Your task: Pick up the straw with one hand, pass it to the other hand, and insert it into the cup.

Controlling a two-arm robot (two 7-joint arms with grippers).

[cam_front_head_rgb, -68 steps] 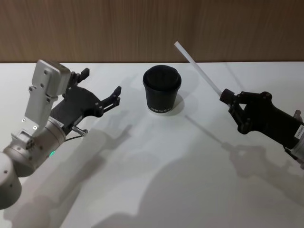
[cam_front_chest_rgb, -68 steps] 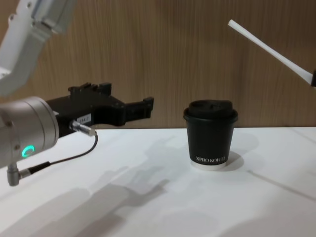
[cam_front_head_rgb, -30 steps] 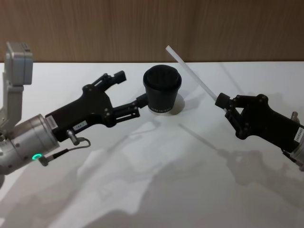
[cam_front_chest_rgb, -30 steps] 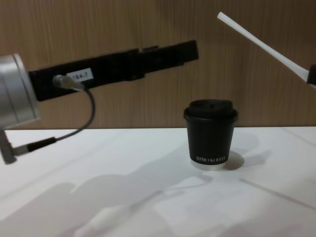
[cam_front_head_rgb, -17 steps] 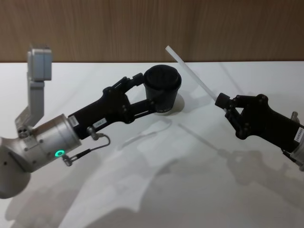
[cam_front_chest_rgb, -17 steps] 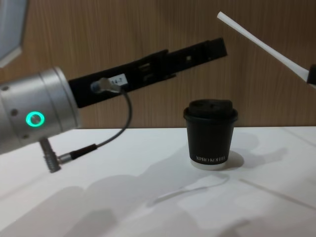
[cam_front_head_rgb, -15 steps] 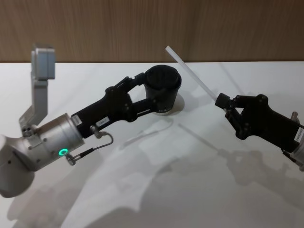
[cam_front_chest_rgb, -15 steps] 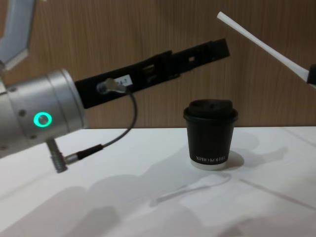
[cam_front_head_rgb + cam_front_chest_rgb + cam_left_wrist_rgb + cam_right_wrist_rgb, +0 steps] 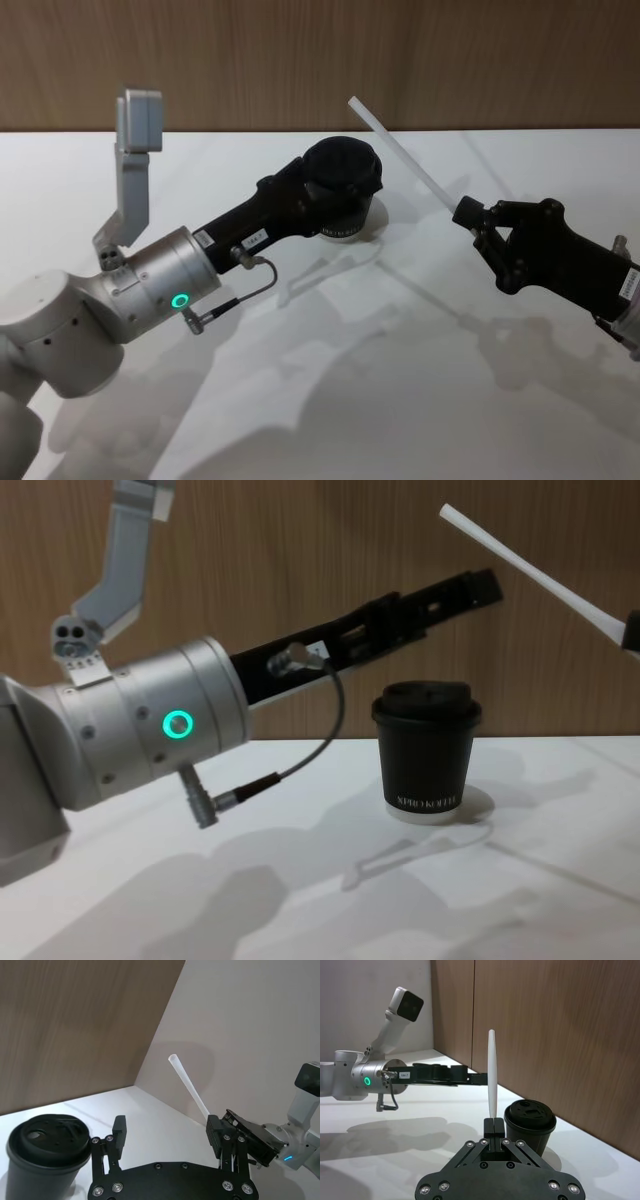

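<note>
Left gripper: from my console I see the left gripper (image 9: 167, 1131) reaching in from the left on its silver wrist (image 9: 150, 730), where a green ring (image 9: 178, 723) glows and a grey cable (image 9: 312, 748) loops beneath. It is raised off the white table (image 9: 350, 390). In the chest view its front end sits higher than the cup's lid.

Left gripper's fingers: spread wide and holding nothing, as my left wrist view shows; the straw stands beyond them, clear of both.

Cup: the black lidded cup (image 9: 427, 755) stands upright on the table near the far edge, in front of the wood-panelled wall (image 9: 300, 60), between the two arms. In the head view the left gripper's front end overlaps the cup's left side. I cannot tell from there whether they touch; the chest view puts the gripper above it.

Straw: the white straw (image 9: 405, 152) is in the air to the right of the cup, tilted, its free end up and leaning left toward the wall, its lower end pinched.

Right gripper: the right gripper (image 9: 468, 212) hangs above the table's right side, well apart from the cup, fingers closed narrowly on the straw's lower end.
</note>
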